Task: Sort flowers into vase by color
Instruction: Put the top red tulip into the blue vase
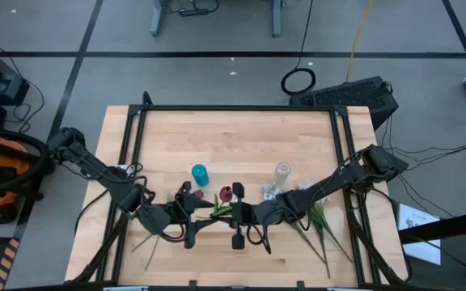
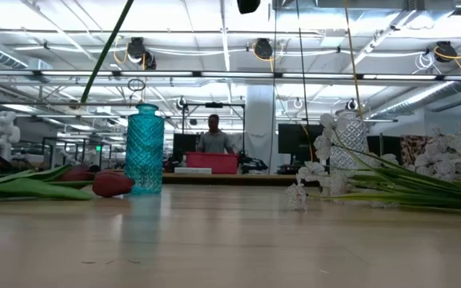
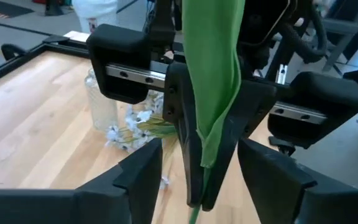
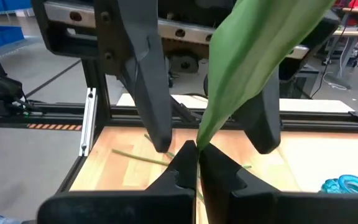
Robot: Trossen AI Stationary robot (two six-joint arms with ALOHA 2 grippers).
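Observation:
My right gripper (image 1: 233,212) (image 4: 196,150) is shut on a green-leaved flower (image 1: 219,208) above the table's near middle. My left gripper (image 1: 201,212) (image 3: 201,148) faces it, open, with one finger on either side of the same leaf (image 3: 213,81) and touching nothing. A thin green stem (image 2: 106,52) slants above the table in the low view. A dark red head (image 1: 226,192) shows beside the grippers. Another red tulip (image 2: 112,184) lies on its side by the blue vase (image 1: 199,173) (image 2: 144,148). White sprays (image 2: 446,156) lie by the clear vase (image 1: 282,172) (image 2: 346,140). My right gripper pinches the flower's broad green leaf (image 4: 216,121) between its two fingers (image 3: 182,124), coming about level from the table's right. The leaf rises past the fingertips, and a thin stem (image 3: 194,214) hangs below them. The flower is lifted clear of the table.
Green stems (image 1: 318,226) lie under the right arm near the table's right edge, and more stems (image 1: 148,242) lie at the near left. A black frame (image 1: 241,107) rims the table. A person (image 2: 214,138) stands far behind the table in the room.

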